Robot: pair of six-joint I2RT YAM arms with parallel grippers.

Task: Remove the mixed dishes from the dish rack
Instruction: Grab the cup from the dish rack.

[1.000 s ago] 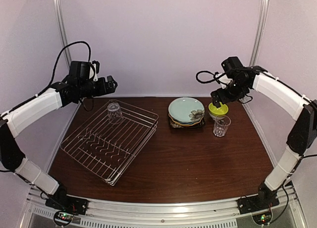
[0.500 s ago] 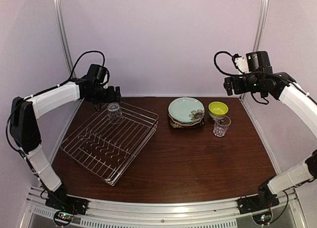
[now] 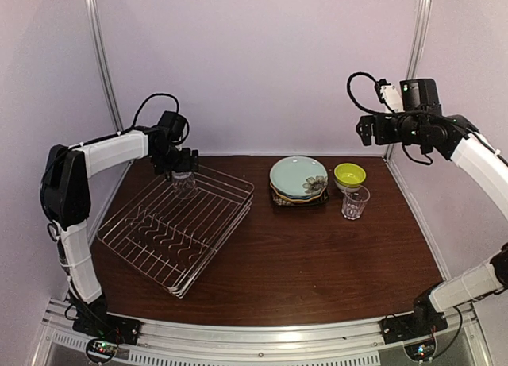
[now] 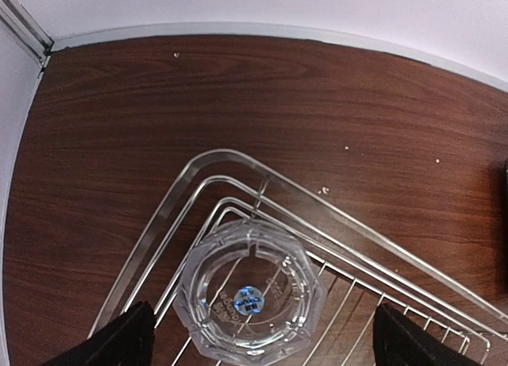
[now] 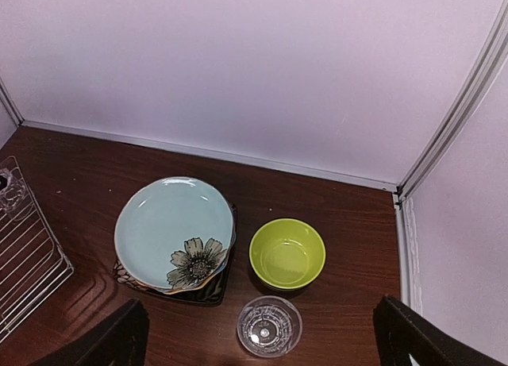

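Note:
The dish rack (image 3: pixel 171 239), a silver wire basket, sits on the left of the table and holds one clear glass (image 3: pixel 183 182) upside down in its far corner. My left gripper (image 3: pixel 179 164) hovers open directly above that glass (image 4: pixel 252 294), a finger on each side and apart from it. On the table to the right stand a stack of plates (image 3: pixel 298 178) topped by a pale teal flower plate (image 5: pixel 175 233), a lime-green bowl (image 5: pixel 287 253) and a second clear glass (image 5: pixel 269 326). My right gripper (image 3: pixel 367 132) hangs open and empty high above them.
Brown wooden table with white walls at the back and sides and metal corner posts (image 3: pixel 414 44). The rack's corner rim (image 4: pixel 198 163) lies close to the back-left wall. Bare wood (image 3: pixel 317 255) lies in front of the plates.
My left gripper moved right and down until it sits over the glass in the rack. My right gripper rose away from the lime-green bowl, which stays on the table.

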